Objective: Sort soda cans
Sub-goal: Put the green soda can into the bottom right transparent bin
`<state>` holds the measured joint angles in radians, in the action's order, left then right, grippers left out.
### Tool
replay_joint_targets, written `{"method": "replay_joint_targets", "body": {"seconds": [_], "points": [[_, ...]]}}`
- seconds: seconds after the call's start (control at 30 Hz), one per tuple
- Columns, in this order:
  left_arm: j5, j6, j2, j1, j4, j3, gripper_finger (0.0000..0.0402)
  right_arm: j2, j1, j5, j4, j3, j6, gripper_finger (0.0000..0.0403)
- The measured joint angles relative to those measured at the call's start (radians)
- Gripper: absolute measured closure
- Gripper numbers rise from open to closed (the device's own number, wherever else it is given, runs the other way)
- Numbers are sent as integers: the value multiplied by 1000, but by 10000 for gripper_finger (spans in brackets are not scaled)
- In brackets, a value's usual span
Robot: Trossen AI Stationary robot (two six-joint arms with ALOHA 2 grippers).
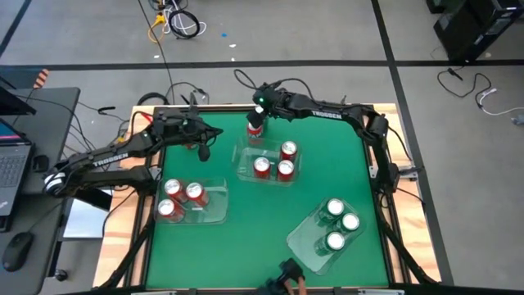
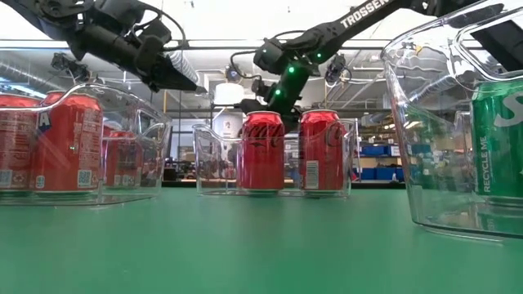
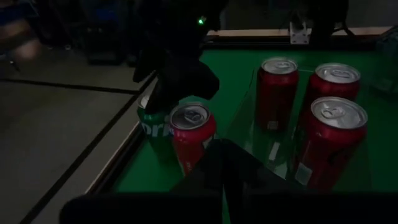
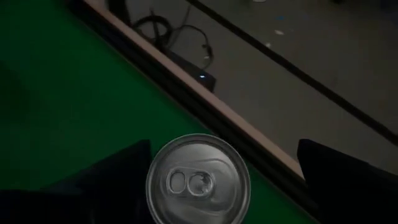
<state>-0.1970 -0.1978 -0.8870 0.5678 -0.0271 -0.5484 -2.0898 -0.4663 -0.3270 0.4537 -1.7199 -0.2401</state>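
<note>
At the table's far edge a green soda can [image 3: 149, 127] stands upright beside a red soda can [image 1: 255, 129] [image 3: 189, 134]. My right gripper [image 1: 259, 109] [image 4: 208, 165] hangs open above a can top [image 4: 198, 180], one finger on each side and clear of it. The left wrist view places it over the green can. My left gripper [image 1: 201, 146] [image 3: 224, 171] is shut and holds nothing, above the table's far left part. Red cans [image 1: 277, 161] stand in the middle bin, more red cans [image 1: 182, 199] in the left bin, and green cans [image 1: 339, 223] in the right bin.
Three clear plastic bins stand on the green table: middle [image 1: 246, 168], near left [image 1: 214, 205] and near right [image 1: 307, 242]. The wooden far edge [image 4: 249, 134] runs right behind the two loose cans. A dark object [image 1: 286, 272] sits at the near edge. Cables lie on the floor beyond.
</note>
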Motion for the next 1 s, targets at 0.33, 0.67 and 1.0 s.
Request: {"method": "replay_joint_targets", "body": {"seconds": [0.33,0.67,1.0], "points": [[-8,0,-2,0,-6,0,398,-3,-14,64,38,0,-34,9],[-12,1,-2,0,0,0,398,-44,-35,113,28,-6,-89,17],[-16,0,-2,0,3,0,398,-30,-35,131,19,-2,-89,169]]}}
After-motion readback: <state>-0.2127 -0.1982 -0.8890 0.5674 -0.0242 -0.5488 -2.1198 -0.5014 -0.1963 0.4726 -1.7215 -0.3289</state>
